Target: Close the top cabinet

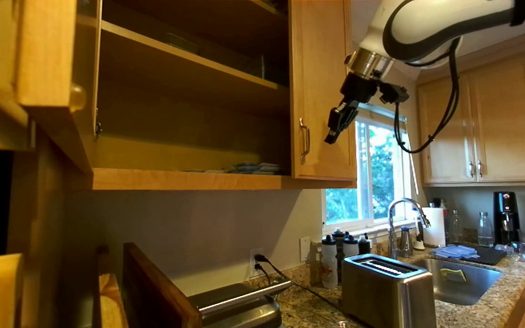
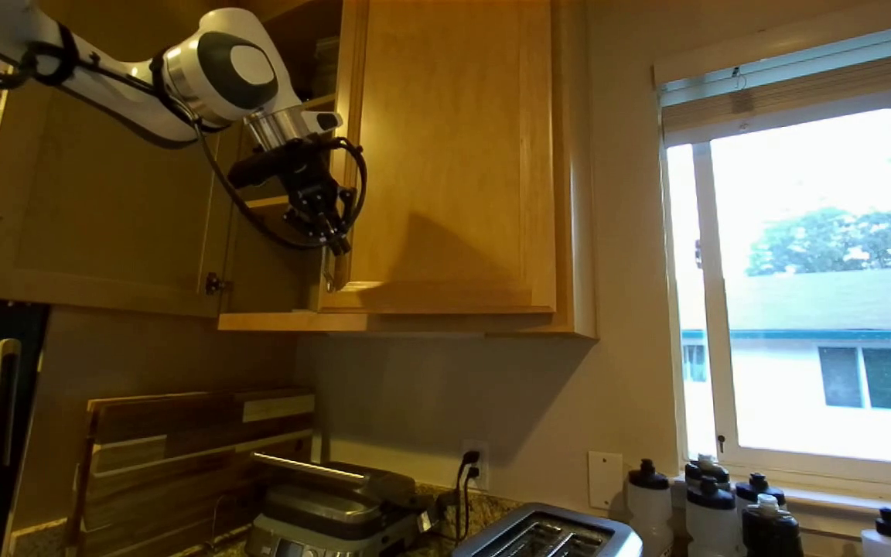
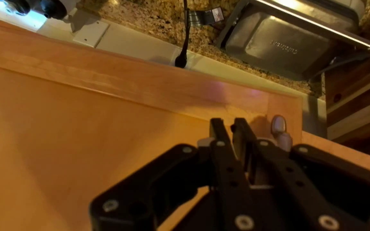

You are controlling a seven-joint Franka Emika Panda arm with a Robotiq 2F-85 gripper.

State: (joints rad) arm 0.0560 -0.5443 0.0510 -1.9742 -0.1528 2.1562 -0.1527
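Your top cabinet [image 1: 189, 179] hangs on the wall above the worktop [image 1: 511, 273], next to the window [image 1: 369, 168], and it stands open: a wide box in light honey wood with two inner shelves [image 1: 189, 55]. Its left door [image 2: 105, 216], a framed flat panel, is swung far out on its hinge [image 2: 215, 284]; the right door [image 2: 453, 155] lies across the front, though you can't tell whether it sits quite flush. A slim, curved metal handle [image 1: 307, 141] runs upright along that right door's edge.

Inside, you have low stacks of bluish pieces [image 1: 255, 169] on the cabinet floor and, on the shelf above, a glassy shape [image 1: 181, 43] too dim to name. Your tool [image 3: 228, 122] is in front of the right door, near the handle but apart from it; its jaws stand a narrow gap apart, gripping nothing.

Below, the steel sink [image 1: 479, 284] holds a flat yellow-green piece [image 1: 453, 274], and the white bottles [image 2: 650, 507] wear black caps. The worktop is speckled stone. On it you have a boxy, slotted steel toaster [image 1: 381, 291] and a metal grill [image 3: 275, 48] with raised lettering on its lid; near that stands a wooden board [image 2: 198, 456] in light and dark strips.
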